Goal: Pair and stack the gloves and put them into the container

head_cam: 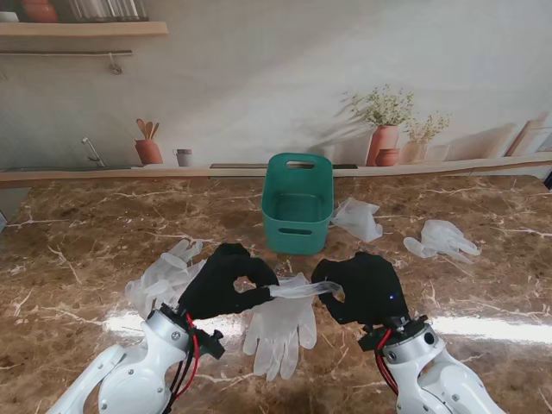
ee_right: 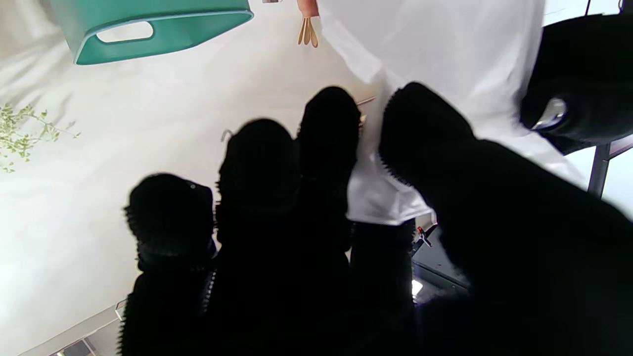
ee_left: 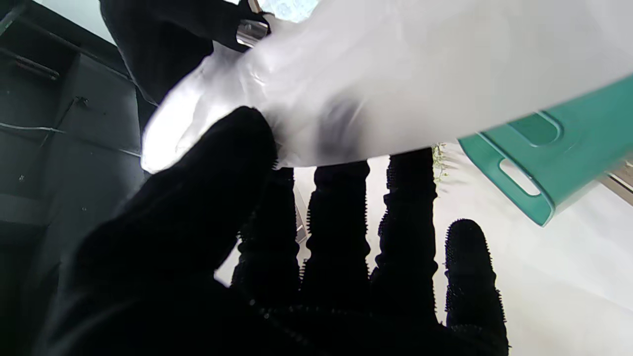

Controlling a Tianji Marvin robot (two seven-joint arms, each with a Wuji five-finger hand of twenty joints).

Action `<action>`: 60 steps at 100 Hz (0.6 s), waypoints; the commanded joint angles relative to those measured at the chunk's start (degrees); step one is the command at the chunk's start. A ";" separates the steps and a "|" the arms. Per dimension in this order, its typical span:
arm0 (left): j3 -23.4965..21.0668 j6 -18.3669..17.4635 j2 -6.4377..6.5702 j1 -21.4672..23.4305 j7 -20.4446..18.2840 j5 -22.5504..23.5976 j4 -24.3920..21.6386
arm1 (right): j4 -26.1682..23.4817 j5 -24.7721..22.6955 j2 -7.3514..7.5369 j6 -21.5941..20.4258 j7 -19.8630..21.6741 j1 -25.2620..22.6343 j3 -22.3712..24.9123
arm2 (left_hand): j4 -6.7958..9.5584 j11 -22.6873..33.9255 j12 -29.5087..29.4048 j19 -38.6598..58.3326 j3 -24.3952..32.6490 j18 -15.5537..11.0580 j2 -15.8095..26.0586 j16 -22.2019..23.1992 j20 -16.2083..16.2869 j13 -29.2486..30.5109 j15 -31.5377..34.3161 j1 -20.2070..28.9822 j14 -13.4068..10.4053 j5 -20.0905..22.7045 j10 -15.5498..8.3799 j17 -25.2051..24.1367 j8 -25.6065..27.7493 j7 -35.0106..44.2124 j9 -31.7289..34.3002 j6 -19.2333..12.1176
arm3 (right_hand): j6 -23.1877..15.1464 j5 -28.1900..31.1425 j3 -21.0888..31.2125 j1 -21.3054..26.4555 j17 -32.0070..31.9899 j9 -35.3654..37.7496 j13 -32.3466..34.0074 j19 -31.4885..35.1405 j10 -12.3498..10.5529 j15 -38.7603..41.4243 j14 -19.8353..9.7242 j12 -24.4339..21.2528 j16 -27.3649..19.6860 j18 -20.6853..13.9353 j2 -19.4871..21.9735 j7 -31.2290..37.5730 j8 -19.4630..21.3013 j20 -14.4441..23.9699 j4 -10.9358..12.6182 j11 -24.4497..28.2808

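left hand (head_cam: pixel 226 280) pinching clear glove (head_cam: pixel 297 291) | right hand (head_cam: pixel 369 287) gripping its other end | glove stretched between them, nearer to me than teal container (head_cam: pixel 297 205)

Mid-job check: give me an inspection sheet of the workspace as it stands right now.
Surface: brown marble table, glare strip near me.
Job's things: green container upright, looks empty; held glove stretched between both hands; glove by the left hand; two gloves right of the container.
Clutter: nothing seen.
Hands: left hand and right hand each pinch the held glove's cuff.
Cables: red and black wires at the left wrist.
Surroundings: kitchen backdrop.
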 commanded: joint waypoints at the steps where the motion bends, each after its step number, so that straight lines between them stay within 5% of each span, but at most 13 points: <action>1: -0.62 -0.77 0.95 2.01 0.20 0.45 -0.46 | -1.55 1.31 0.07 -1.05 2.08 -2.05 0.87 | -1.29 -1.19 -2.24 2.49 2.18 0.42 -1.86 -0.94 -0.02 3.22 2.07 -0.21 -1.22 2.42 -1.38 0.55 -1.56 2.95 4.55 -1.01 | -1.31 3.73 4.47 -0.78 0.61 3.45 2.13 3.68 0.16 2.32 -1.40 1.37 1.45 0.40 -0.78 2.84 3.85 1.95 1.96 1.73; 28: -4.68 -5.30 1.99 8.11 -3.14 0.86 -2.22 | -7.45 3.46 0.28 -5.18 8.47 -9.14 4.35 | -1.48 1.42 -4.06 4.37 1.28 0.62 -1.43 -1.14 -0.29 4.73 3.34 0.14 -0.80 -0.79 -1.56 1.16 2.52 6.06 5.34 -0.78 | 0.29 5.24 8.57 -0.89 2.54 4.31 2.25 5.94 1.02 6.03 -1.31 2.03 2.39 0.48 -5.30 3.14 5.32 3.36 2.57 3.81; 60: -7.99 -7.08 3.07 12.83 -9.37 -4.39 -3.90 | -10.89 10.29 0.73 -6.23 18.12 -12.67 4.16 | -1.91 6.14 -1.42 4.20 2.50 -0.23 0.10 -0.07 -0.86 5.86 5.07 -0.45 -0.68 -2.60 -1.08 0.91 8.67 5.88 4.97 1.49 | 3.63 4.39 6.32 -1.37 4.81 4.40 2.15 7.17 1.49 7.71 -1.13 -0.29 1.87 0.40 -3.73 2.99 1.36 2.67 1.47 4.51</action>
